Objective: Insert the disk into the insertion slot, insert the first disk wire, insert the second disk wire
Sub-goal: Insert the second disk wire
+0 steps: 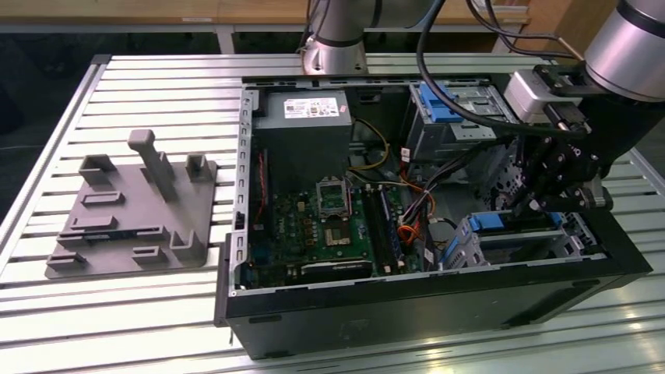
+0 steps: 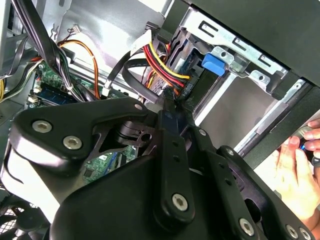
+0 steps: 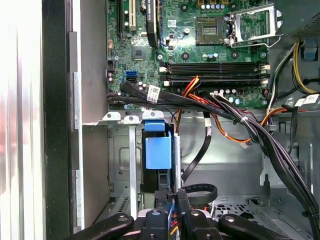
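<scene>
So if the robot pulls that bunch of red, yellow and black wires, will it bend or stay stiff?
Probably bendy: the red, yellow and black wires lie in a curve, so they would likely flop, not stay straight. They look thin, so likely light. The black plug at their end looks rigid, so it should probably hold its shape.

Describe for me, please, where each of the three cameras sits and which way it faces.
Exterior view: off the arm, raised, looking down into the open computer case; the arm and gripper show at the exterior view's right.
First wrist view: on the arm, looking past the gripper at the blue-framed disk and the motherboard.
Second wrist view: on the arm, looking along the gripper toward the insertion slot; a person's hand shows.
Shared: both wrist views show the gripper, disk and coloured wires.
</scene>
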`<state>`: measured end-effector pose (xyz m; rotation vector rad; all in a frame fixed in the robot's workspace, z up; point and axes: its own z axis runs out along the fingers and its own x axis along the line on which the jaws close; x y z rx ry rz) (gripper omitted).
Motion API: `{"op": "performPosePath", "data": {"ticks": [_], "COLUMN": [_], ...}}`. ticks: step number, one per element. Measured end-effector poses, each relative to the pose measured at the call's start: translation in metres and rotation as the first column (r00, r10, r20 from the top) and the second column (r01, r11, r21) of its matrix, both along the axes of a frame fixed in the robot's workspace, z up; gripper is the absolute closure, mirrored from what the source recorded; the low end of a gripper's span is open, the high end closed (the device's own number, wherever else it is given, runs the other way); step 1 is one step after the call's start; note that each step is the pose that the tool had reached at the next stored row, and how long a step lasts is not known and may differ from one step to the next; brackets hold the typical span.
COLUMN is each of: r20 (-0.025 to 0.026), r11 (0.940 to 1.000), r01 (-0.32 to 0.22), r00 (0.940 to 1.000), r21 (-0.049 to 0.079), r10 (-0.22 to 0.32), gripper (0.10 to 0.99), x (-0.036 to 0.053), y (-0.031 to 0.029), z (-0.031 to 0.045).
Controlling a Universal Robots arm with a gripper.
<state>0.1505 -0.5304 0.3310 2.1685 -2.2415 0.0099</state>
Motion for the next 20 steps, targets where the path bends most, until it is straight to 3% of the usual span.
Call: {"op": "performPosePath", "data": {"ticks": [9, 14, 20], "r20": [0.0004, 0.0065, 0.0072], "r11": [1.0, 0.9997, 0.9996], "r01": [0.0, 0.0, 0.0], "r00": [1.0, 1.0, 1.0], "r21": [0.006, 0.026, 0.027], "r10": [0.0, 0.0, 0.0], "gripper": [0.89, 0.89, 0.89], "x": [0.0001, 0.0, 0.0001], "y": [0.0, 0.0, -0.0001], "z": [0.002, 0.0021, 0.002]}}
